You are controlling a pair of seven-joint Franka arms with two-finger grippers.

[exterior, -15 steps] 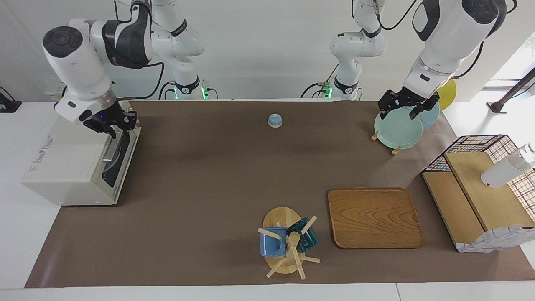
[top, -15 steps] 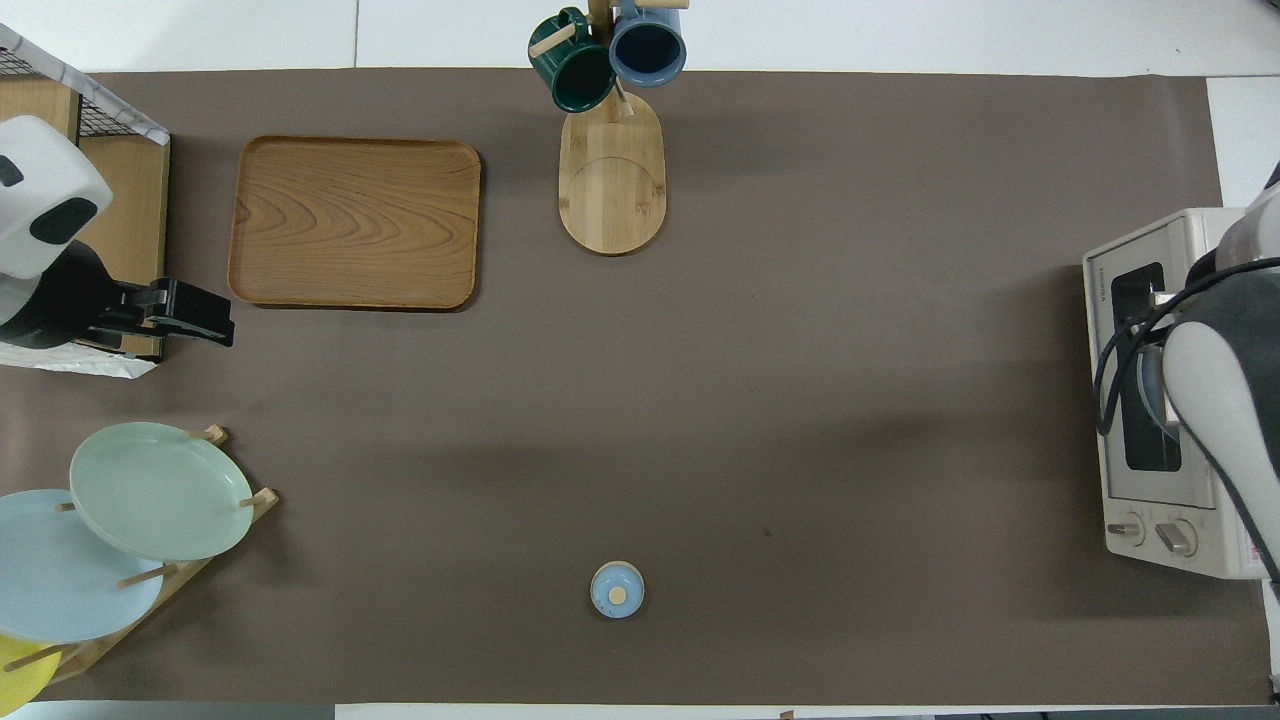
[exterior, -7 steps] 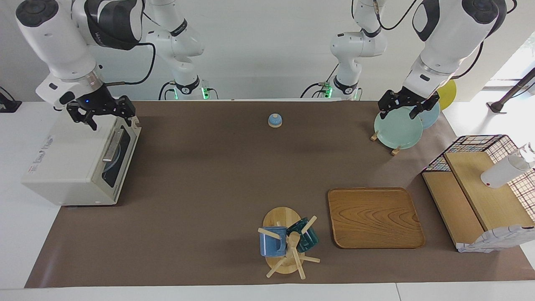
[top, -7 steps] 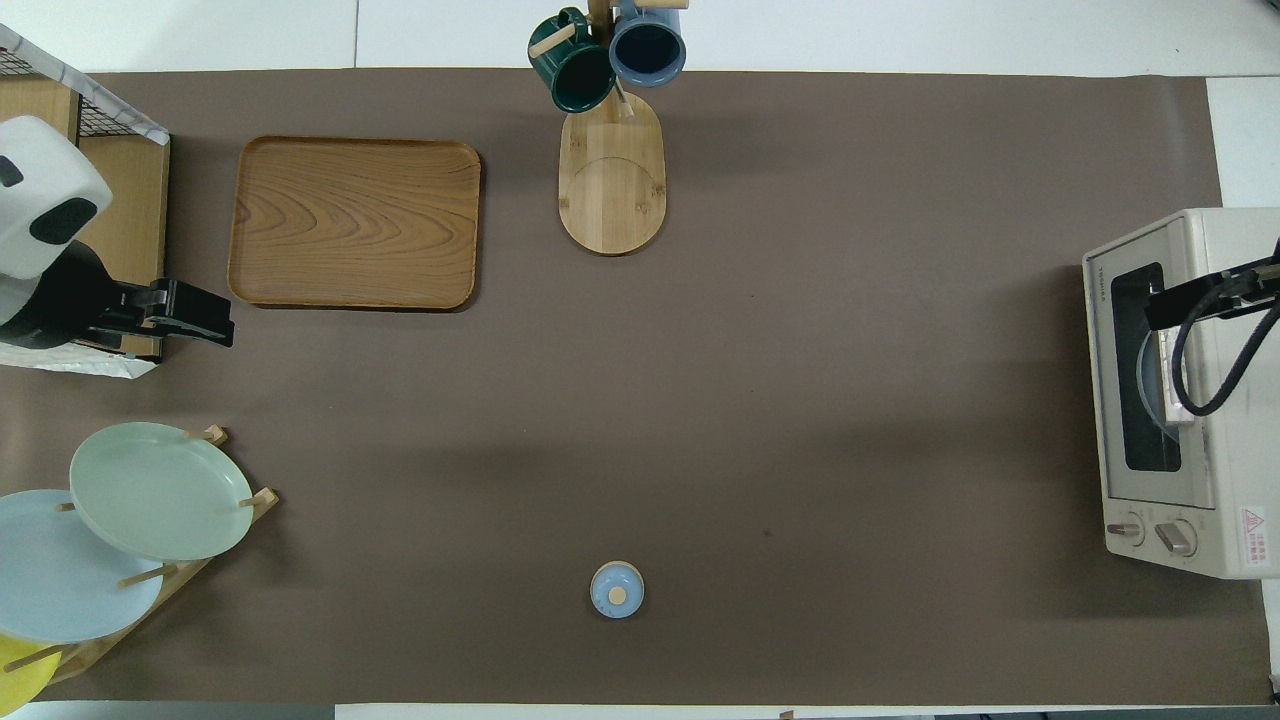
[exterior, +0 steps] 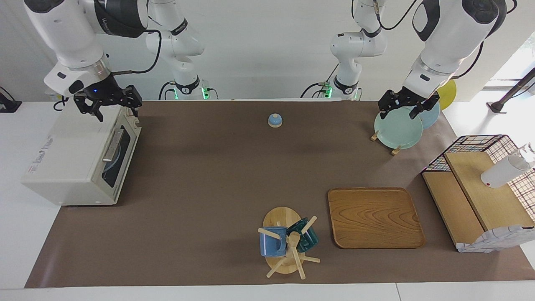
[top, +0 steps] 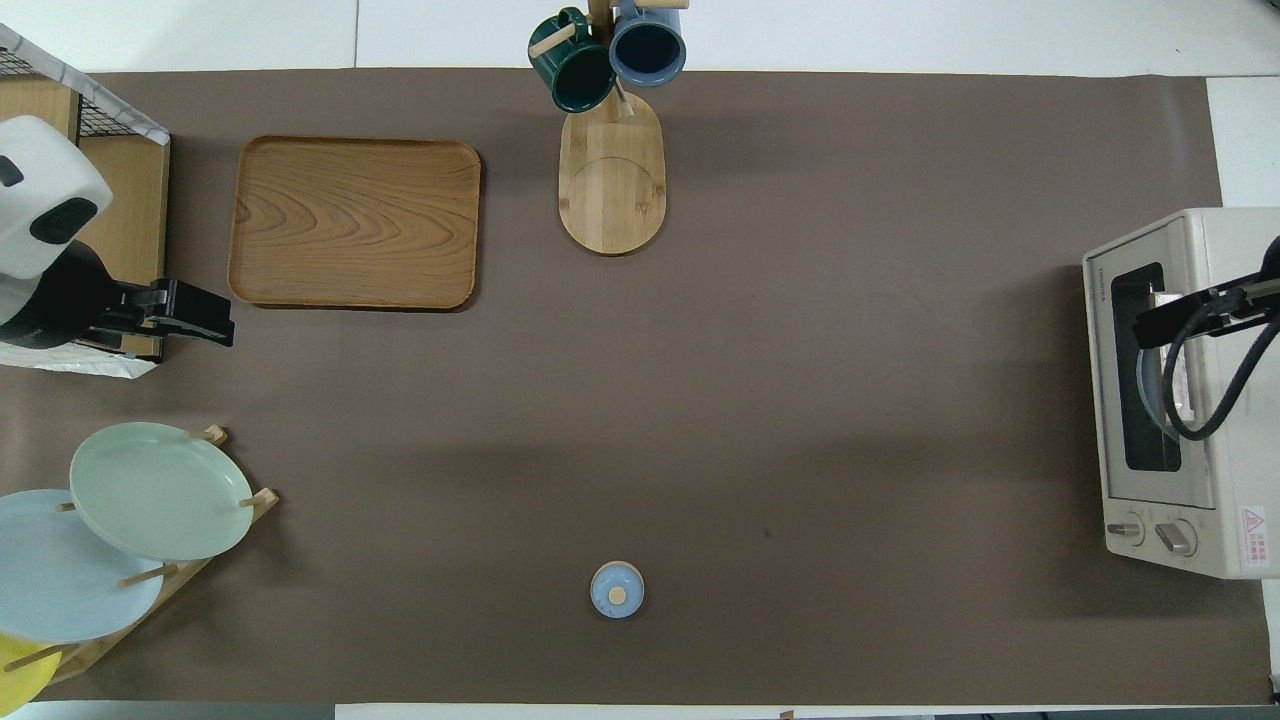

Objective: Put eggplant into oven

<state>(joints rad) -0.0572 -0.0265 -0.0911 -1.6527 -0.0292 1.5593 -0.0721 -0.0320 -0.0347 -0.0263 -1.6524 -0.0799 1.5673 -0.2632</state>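
Facing view: right tool (exterior: 109, 102) hangs above the top corner of the oven (exterior: 71, 161) nearest the robots, fingers spread, carrying nothing; my read is it's done at the door. Oven door looks shut, bar handle across the dark glass. Something pale and round shows through the glass, but no eggplant is visible anywhere on the desk (exterior: 209, 188), so it's probably inside, unconfirmed. Left tool (exterior: 407, 106) waits over the plate rack (exterior: 397, 129), released, empty. Overhead view: the oven (top: 1180, 400) sits at the right arm's end of the desk, its outer edge cut off by the frame. The right tool is mostly out of frame; only a dark link and cable loop cross the glass. Interior unreadable. Left tool (top: 190, 315) sits beside the wooden tray (top: 355, 220).
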